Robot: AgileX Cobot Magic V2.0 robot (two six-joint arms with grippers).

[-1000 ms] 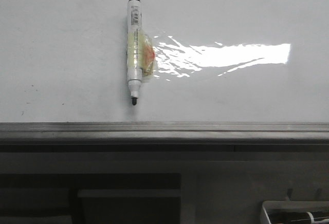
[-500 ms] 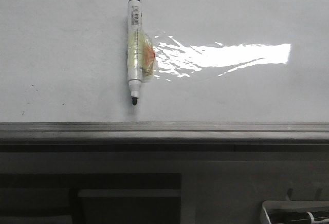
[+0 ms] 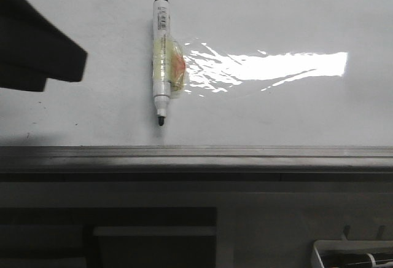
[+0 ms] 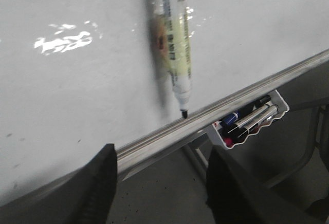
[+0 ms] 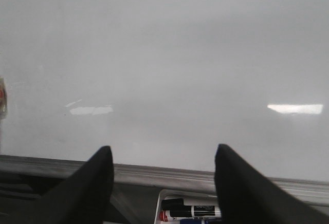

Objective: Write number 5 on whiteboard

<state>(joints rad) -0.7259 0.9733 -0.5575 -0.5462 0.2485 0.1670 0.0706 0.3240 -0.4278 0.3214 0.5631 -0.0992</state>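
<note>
A: What's the setting?

B: A grey metal rail [image 3: 196,155] runs across the front view below the middle, with a dark frame under it. At the lower right corner sits a white tray [image 3: 319,252] of spare markers. Above the rail, the whiteboard [image 3: 276,10] fills the upper part of the frame, glossy, with a bright glare patch right of centre.

A: And the fingers?

B: In the left wrist view the left gripper [image 4: 160,183] has its two dark fingers spread wide with nothing between them; through the gap you see the rail and the floor. The right gripper [image 5: 163,180] is likewise spread wide and empty, facing bare board above the rail.

A: Where's the pen?

B: A white marker pen [image 3: 161,59] lies vertically on the board, upper centre-left in the front view, tip down, wrapped in yellowish tape [image 3: 170,68]. It is apart from both sets of fingers. A dark arm part [image 3: 37,50] intrudes at the upper left, well left of the pen.

A: Any number 5?

B: No strokes are visible on the board.
</note>
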